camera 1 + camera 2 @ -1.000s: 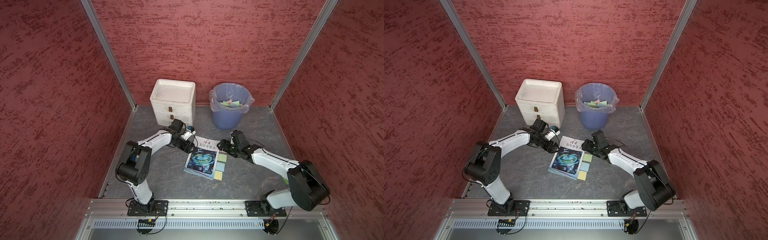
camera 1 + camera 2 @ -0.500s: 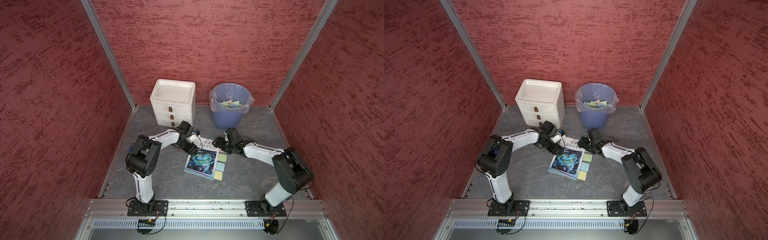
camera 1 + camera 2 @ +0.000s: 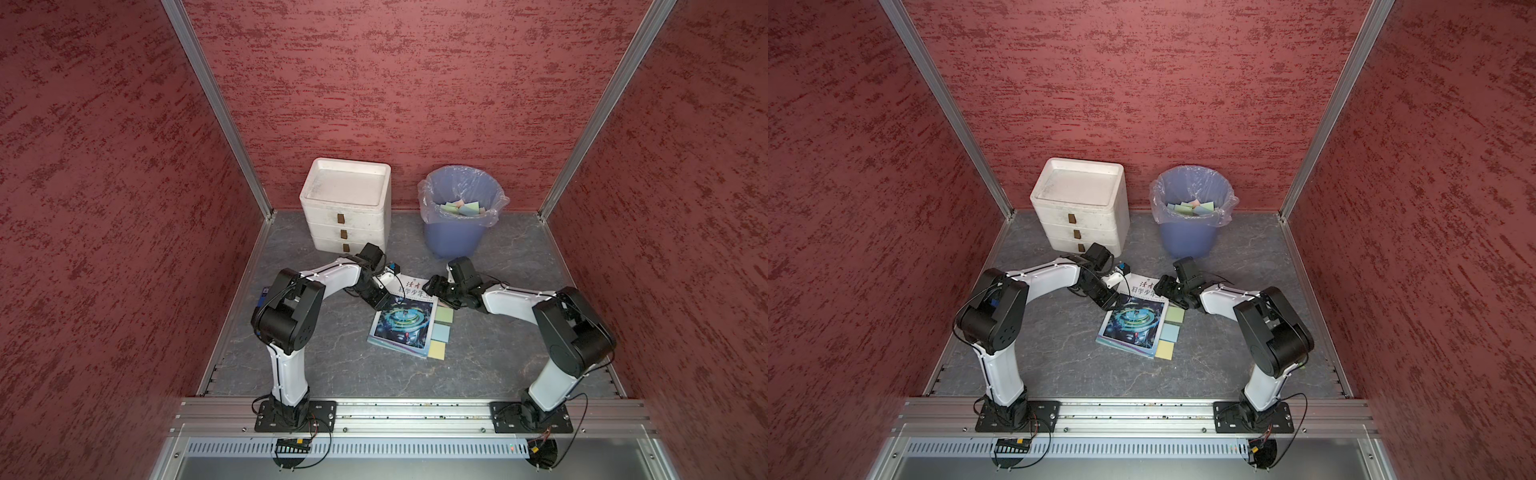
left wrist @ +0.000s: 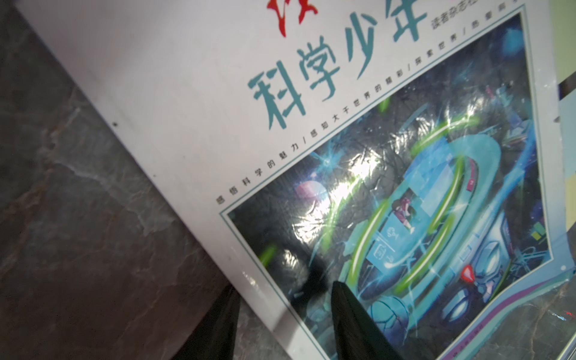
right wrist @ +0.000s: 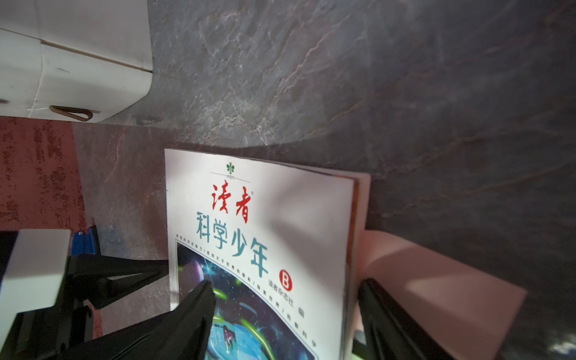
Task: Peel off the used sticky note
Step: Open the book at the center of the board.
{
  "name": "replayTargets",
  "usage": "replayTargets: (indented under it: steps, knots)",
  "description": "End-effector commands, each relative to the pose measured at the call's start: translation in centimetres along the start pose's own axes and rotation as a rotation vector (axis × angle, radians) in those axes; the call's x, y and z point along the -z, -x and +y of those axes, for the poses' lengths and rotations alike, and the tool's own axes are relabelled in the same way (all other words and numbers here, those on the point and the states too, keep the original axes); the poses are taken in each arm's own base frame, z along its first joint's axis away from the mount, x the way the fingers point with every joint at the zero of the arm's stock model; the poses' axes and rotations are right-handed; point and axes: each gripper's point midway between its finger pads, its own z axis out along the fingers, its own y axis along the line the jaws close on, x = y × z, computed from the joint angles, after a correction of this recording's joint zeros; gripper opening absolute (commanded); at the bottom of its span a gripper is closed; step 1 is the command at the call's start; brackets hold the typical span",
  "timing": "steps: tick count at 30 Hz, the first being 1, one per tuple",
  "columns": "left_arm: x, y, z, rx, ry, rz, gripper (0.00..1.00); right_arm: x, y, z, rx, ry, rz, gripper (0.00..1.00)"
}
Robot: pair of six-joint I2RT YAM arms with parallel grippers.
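Note:
A magazine (image 3: 405, 328) (image 3: 1136, 326) lies flat on the grey floor. Green (image 3: 444, 314), blue (image 3: 440, 332) and yellow (image 3: 436, 350) sticky notes poke out of its right edge. The right wrist view shows a pink sticky note (image 5: 436, 280) at the upper right corner. My left gripper (image 3: 384, 301) (image 4: 285, 285) is open and low at the spine edge, one finger on the floor, one over the cover. My right gripper (image 3: 436, 295) (image 5: 286, 285) is open wide, with one finger over the cover and the other over the pink note.
A white drawer unit (image 3: 345, 208) stands behind the left gripper. A blue bin (image 3: 457, 237) with a plastic liner holds discarded notes behind the right gripper. Red walls close in three sides, and a metal rail (image 3: 395, 411) runs along the front.
Both arms have swung inward onto the magazine. The left gripper slid onto the spine edge and narrowed its jaws. The right gripper moved to the magazine's upper right corner.

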Motion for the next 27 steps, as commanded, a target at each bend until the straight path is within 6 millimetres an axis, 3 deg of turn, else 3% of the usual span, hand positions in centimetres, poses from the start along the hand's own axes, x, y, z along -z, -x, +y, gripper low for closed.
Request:
replayTargets:
  steps: [1,8,16,27]
  knots:
    - [-0.8,-0.5,-0.5,-0.041,-0.017,0.039,0.50,0.3,0.8,3.4,0.022,0.114,-0.006,0.77]
    - [-0.9,-0.6,-1.1,-0.061,-0.033,0.041,0.49,1.0,0.3,4.7,0.062,0.125,0.001,0.76]
    - [-0.7,-1.1,-1.3,-0.075,-0.033,0.056,0.46,2.5,0.2,2.3,0.108,-0.047,-0.029,0.81]
    - [-0.6,-1.0,-1.1,-0.087,-0.019,0.051,0.46,1.9,0.3,2.2,0.111,-0.052,-0.019,0.82]
